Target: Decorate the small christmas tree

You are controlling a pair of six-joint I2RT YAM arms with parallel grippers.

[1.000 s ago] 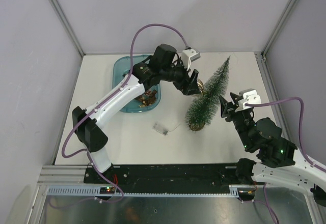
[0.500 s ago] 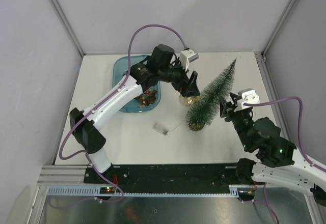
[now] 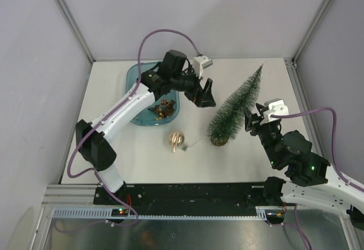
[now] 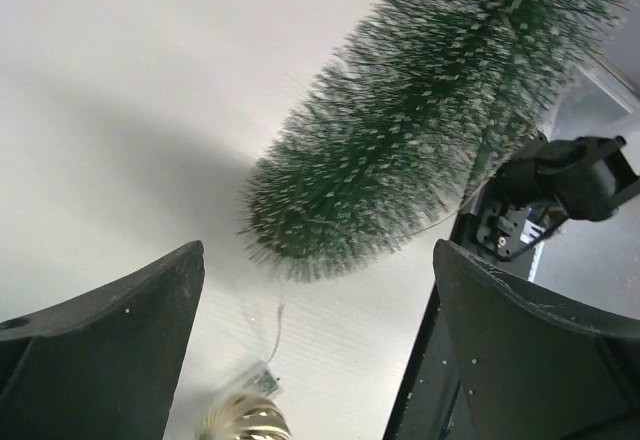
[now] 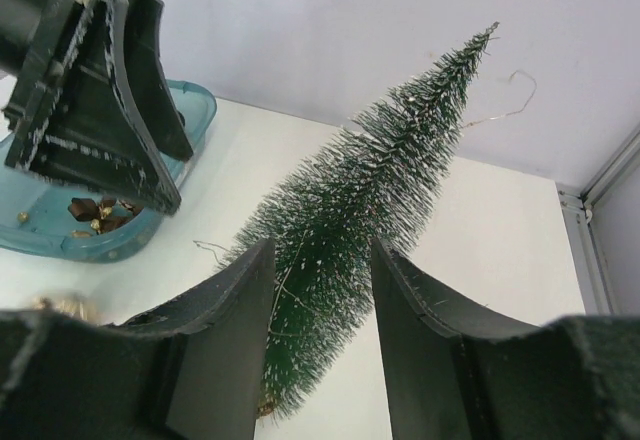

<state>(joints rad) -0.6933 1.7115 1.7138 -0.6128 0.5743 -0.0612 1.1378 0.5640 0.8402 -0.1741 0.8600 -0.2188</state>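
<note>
The small christmas tree (image 3: pixel 234 107) stands leaning on its brown base, right of the table's middle. A thin wire winds over it. A gold ornament (image 3: pixel 177 142) lies on the table left of the tree's base, by a small clear tag on the wire. My left gripper (image 3: pixel 203 98) is open and empty, hovering left of the tree's upper half. In the left wrist view (image 4: pixel 318 260) the tree (image 4: pixel 430 110) is ahead and the ornament (image 4: pixel 245 425) is below. My right gripper (image 3: pixel 254 118) is open just right of the tree, and the right wrist view (image 5: pixel 322 250) frames the tree (image 5: pixel 350 230) between the fingers.
A blue tray (image 3: pixel 135 94) at the back left holds several small brown and gold ornaments (image 3: pixel 162 108); it also shows in the right wrist view (image 5: pixel 190 110). Grey walls close in the table at the back and sides. A loose wire loop (image 5: pixel 505 100) sticks out near the treetop.
The gold ornament left my left gripper beside the tree and now lies on the table by the clear tag. The left gripper drew back left. The treetop swung right.
</note>
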